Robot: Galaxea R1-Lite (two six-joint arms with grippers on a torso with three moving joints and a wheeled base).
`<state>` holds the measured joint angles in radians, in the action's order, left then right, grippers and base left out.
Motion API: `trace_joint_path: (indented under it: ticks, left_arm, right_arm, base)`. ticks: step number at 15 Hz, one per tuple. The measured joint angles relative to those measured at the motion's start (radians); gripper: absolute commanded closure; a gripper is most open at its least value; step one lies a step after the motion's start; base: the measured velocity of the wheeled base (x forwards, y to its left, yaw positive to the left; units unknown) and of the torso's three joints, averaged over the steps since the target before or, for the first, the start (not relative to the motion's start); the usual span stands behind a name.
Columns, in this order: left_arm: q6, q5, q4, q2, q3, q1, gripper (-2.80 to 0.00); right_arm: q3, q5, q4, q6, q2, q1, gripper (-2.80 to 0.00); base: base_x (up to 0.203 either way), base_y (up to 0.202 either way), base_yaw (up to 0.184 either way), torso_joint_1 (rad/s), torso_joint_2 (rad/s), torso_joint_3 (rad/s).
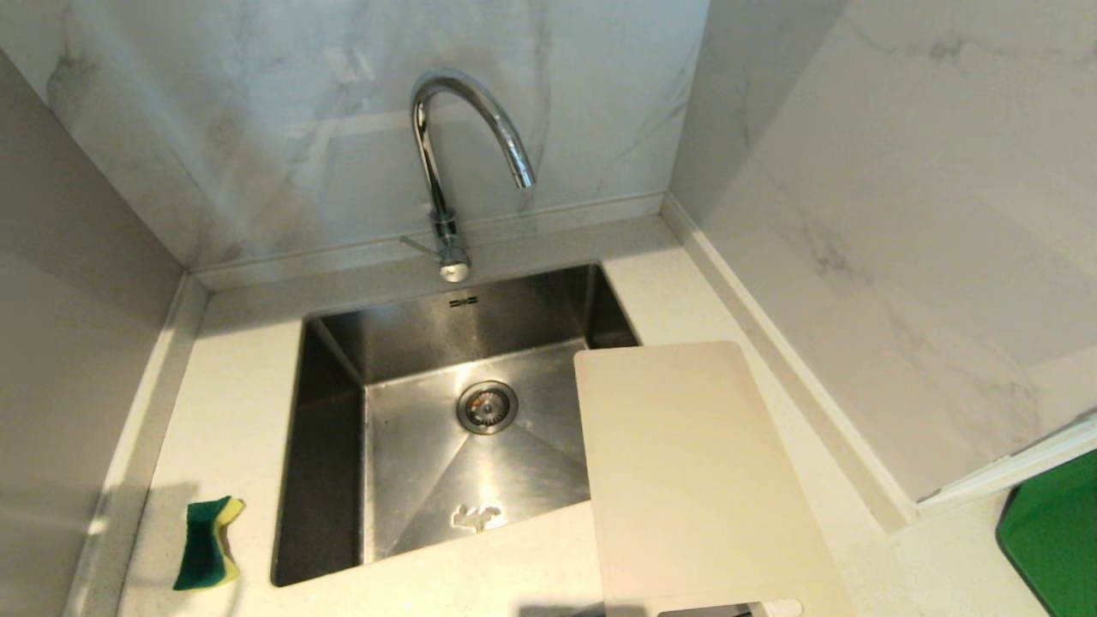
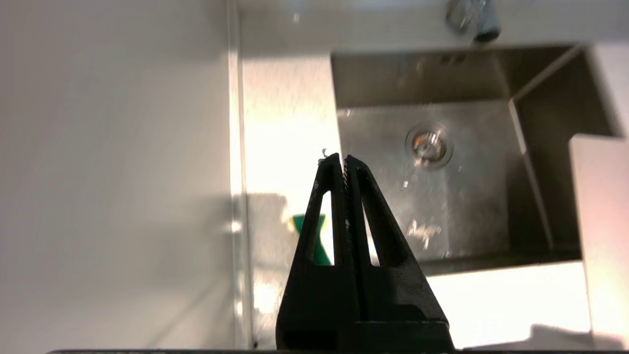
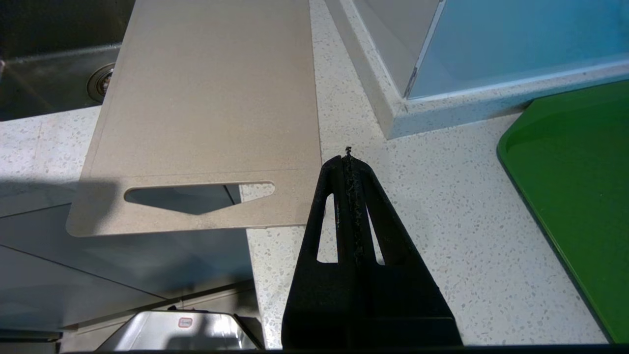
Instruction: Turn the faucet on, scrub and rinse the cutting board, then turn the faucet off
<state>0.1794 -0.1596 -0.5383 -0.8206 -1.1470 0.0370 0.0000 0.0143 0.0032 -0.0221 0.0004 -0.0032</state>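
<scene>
A steel sink [image 1: 326, 446] with a chrome faucet [image 1: 446, 171] at twelve o'clock, a cream cutting board [image 1: 686, 471] overhanging its rim at four o'clock, a green sponge [image 1: 208, 544] at eight o'clock, while the left gripper [image 2: 342, 160] and right gripper [image 3: 348, 158] hang empty with fingers pressed together.

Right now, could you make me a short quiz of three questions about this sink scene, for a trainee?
1. True or false: water runs from the faucet.
2. Where does the cutting board lie? A) flat in the basin B) on the counter, one corner over the sink C) leaning on the wall
3. Which side of the sink is the sponge on?

Key: 1 false; 2 B; 3 the robot's left.
</scene>
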Motion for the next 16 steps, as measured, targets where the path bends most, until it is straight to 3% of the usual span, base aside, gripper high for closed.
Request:
trace_joint_path:
  ticks: [9,14,16]
  left_arm:
    - [0.026,-0.001,0.021,0.096,0.214,0.0,0.0]
    - [0.026,-0.004,0.224,0.15,0.366,0.0,0.0]
    - [0.025,-0.002,0.246,0.161,0.401,0.0,0.0]
  right_arm:
    - [0.0,-0.001,0.0,0.0,0.0,0.0,0.0]
    - [0.0,0.001,0.0,-0.001,0.0,0.0,0.0]
    - [0.0,0.0,0.0,-0.001,0.0,0.0,0.0]
  base:
    - [0.0,0.0,0.0,0.0,0.0,0.0]
    - [0.0,0.0,0.0,0.0,0.0,0.0]
    - [0.0,0.0,0.0,0.0,0.0,0.0]
